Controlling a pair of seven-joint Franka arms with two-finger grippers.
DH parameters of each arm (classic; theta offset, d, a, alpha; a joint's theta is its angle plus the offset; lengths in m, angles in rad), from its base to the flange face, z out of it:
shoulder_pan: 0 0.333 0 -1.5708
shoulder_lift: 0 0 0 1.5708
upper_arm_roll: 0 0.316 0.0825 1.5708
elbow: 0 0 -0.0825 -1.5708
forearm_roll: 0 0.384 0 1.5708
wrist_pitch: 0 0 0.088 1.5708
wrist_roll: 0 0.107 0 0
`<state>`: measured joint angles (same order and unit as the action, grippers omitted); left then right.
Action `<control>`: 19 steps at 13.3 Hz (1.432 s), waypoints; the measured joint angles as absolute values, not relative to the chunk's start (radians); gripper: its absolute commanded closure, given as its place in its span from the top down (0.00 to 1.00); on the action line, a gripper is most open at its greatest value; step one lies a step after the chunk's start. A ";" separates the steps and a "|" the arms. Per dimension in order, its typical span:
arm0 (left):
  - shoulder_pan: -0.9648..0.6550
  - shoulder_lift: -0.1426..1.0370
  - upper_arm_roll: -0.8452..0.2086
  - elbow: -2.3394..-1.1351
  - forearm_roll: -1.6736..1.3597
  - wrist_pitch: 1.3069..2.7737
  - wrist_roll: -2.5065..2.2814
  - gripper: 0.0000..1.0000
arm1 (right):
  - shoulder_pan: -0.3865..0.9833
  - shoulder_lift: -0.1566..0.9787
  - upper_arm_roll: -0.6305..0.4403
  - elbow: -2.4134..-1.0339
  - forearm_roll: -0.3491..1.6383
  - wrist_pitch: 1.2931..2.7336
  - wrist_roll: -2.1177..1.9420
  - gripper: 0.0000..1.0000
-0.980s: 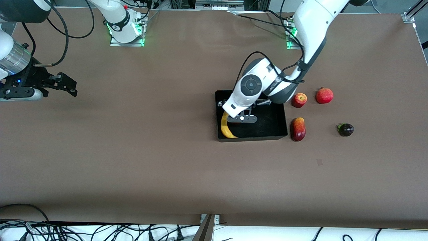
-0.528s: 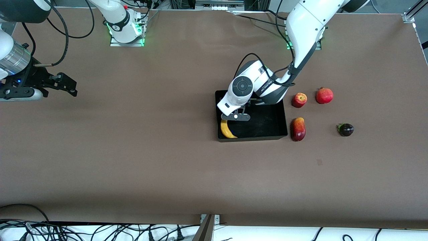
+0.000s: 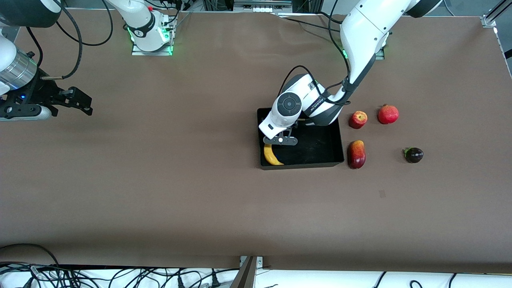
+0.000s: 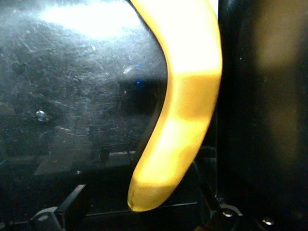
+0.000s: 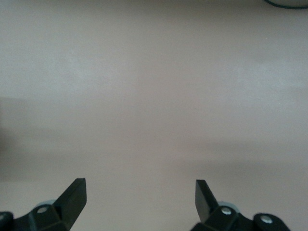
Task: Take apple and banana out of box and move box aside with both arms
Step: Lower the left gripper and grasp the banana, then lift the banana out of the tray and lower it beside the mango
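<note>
Apple (image 3: pixel 358 119) out beside box (image 3: pixel 338 142) | banana (image 3: pixel 271 155) in box, my left gripper (image 3: pixel 281 140) over it, spread wide, empty | right gripper (image 3: pixel 82 105) waits wide | box unmoved

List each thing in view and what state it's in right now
Box: on the table, banana inside.
Banana: lying in the box along its wall toward the right arm's end, not gripped.
Apple: out of the box, on the table beside it.
Left gripper: open, low in the box over the banana.
Right gripper: open, empty, waiting over bare table.
</note>
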<state>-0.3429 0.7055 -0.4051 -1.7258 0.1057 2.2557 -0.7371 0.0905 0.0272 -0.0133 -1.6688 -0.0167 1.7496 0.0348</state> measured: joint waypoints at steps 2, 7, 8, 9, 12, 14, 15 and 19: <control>-0.343 0.712 -0.405 -1.726 0.106 2.258 -0.737 0.19 | 0.091 0.027 -0.013 -1.669 -0.017 1.750 0.035 1.00; -0.340 0.715 -0.403 -1.723 0.106 2.260 -0.737 0.00 | 0.092 0.027 -0.010 -1.668 -0.017 1.750 0.035 1.00; -0.340 0.715 -0.402 -1.721 0.106 2.260 -0.737 0.00 | 0.092 0.027 -0.009 -1.668 -0.017 1.750 0.035 1.00; -0.339 0.715 -0.402 -1.719 0.106 2.260 -0.737 0.00 | 0.092 0.027 -0.009 -1.668 -0.017 1.750 0.035 1.00; -0.329 0.713 -0.399 -1.703 0.106 2.260 -0.737 0.00 | 0.092 0.027 -0.009 -1.668 -0.017 1.750 0.035 1.00; -0.305 0.694 -0.398 -1.690 0.106 2.257 -0.732 0.00 | 0.092 0.027 -0.009 -1.668 -0.017 1.749 0.035 1.00; -0.288 0.675 -0.398 -1.683 0.106 2.235 -0.713 0.00 | 0.092 0.027 -0.009 -1.668 -0.017 1.749 0.035 1.00; -0.190 0.575 -0.397 -1.615 0.107 1.924 -0.511 0.00 | 0.092 0.027 -0.009 -1.668 -0.017 1.749 0.035 1.00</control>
<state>-0.1904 0.5750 -0.3973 -1.6152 0.1065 1.9245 -0.5107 0.0918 0.0272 -0.0091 -1.6677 -0.0166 1.7493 0.0348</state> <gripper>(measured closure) 0.652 0.000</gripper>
